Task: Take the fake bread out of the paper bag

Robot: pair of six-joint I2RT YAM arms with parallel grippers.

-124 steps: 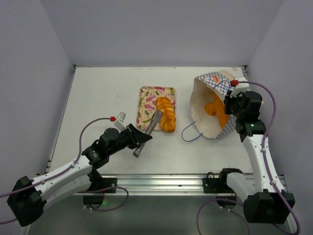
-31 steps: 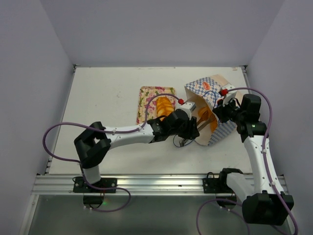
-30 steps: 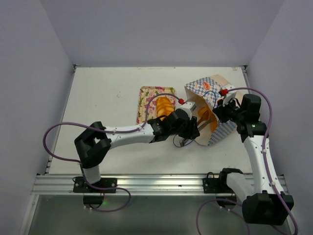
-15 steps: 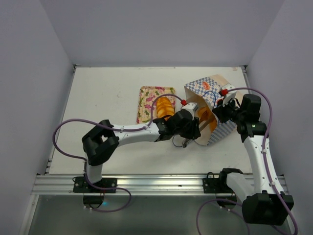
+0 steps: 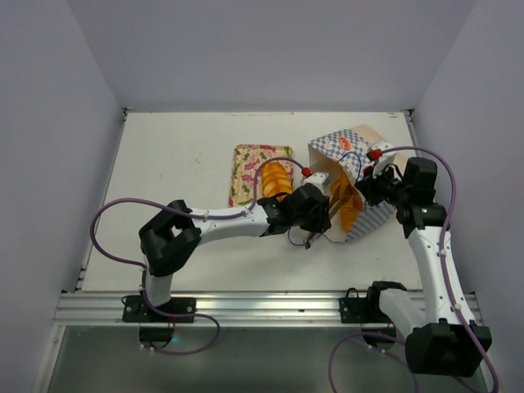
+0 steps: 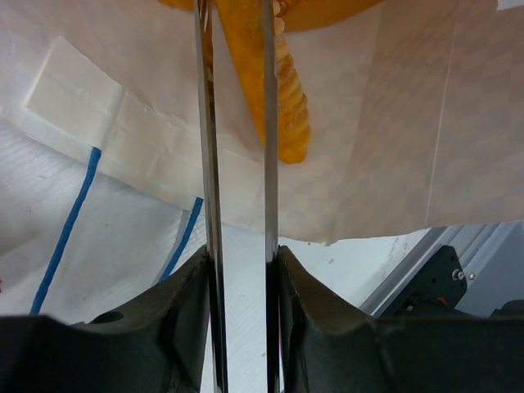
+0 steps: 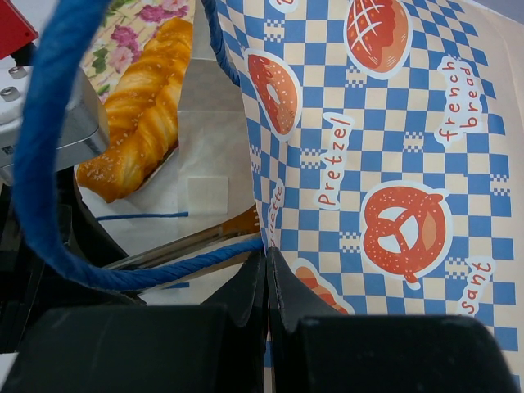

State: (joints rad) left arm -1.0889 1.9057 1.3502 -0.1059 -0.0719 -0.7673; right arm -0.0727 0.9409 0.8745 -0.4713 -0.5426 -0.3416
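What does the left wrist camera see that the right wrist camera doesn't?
Only the left wrist view: the paper bag's plain white inside, where an orange fake bread piece lies between the thin metal arms of the tongs in the left gripper.

Only the right wrist view: the bag's blue checkered outside with pretzel drawings, a twisted pastry on the flowered tray, and the right gripper pinched shut on the bag's edge.

Both: the bag and its blue cord handle.
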